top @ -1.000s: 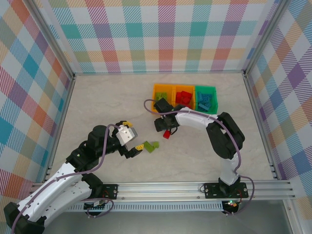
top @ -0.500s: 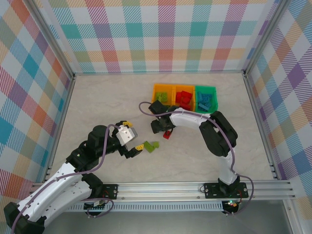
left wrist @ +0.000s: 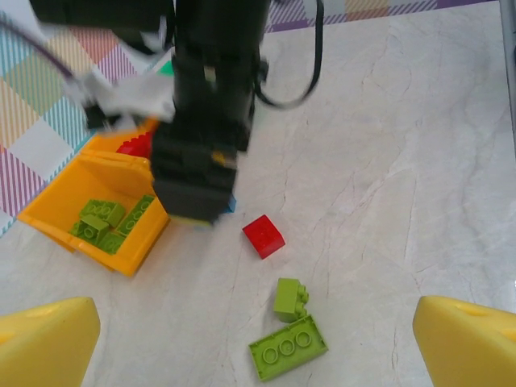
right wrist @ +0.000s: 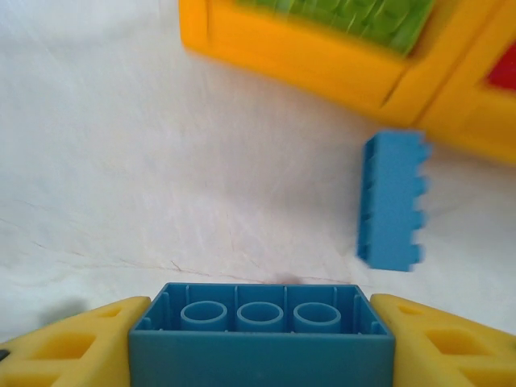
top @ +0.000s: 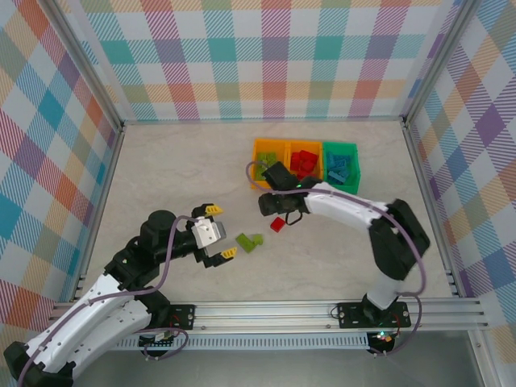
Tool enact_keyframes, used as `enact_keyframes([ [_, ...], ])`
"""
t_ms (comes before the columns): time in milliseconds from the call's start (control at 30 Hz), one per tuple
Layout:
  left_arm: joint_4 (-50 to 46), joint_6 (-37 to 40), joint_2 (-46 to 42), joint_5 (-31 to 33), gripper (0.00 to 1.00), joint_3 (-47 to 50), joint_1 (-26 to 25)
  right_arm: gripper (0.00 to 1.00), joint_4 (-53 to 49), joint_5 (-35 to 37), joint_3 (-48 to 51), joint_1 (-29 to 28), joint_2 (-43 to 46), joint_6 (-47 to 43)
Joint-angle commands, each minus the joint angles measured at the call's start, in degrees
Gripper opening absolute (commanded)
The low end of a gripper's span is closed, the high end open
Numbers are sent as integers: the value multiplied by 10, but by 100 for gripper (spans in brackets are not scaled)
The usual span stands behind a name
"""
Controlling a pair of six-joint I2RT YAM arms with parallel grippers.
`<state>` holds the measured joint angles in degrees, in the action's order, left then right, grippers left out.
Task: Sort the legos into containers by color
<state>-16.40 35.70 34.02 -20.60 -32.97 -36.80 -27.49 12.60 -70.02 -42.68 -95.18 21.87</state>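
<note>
Right jaws are clamped on a blue lego (right wrist: 262,334), pinched at its short ends; light, rigid, slick plastic, so flat opposite faces give the surest hold. Left jaws gape empty over green legos (left wrist: 288,348) on the bench (left wrist: 403,161), containers (left wrist: 113,242) beyond them

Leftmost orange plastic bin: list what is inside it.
Several lime green studded bricks lie in the bin. In the left wrist view, the right arm's black hand covers the bin's right edge, hiding anything there.
</note>
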Motion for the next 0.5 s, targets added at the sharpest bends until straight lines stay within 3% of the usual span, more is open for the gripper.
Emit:
enact_keyframes([
  [0,0,6,-6,-10,100,9,7,50,32,12,21,56,59,10],
  [167,26,-18,-5,34,100,7,7,49,35,11,9,175,81,-36],
  [300,26,-20,-5,43,100,6,7,49,23,0,-55,269,15,-62],
  [467,23,-21,-8,48,100,8,7,49,15,-22,-127,326,-73,-65],
])
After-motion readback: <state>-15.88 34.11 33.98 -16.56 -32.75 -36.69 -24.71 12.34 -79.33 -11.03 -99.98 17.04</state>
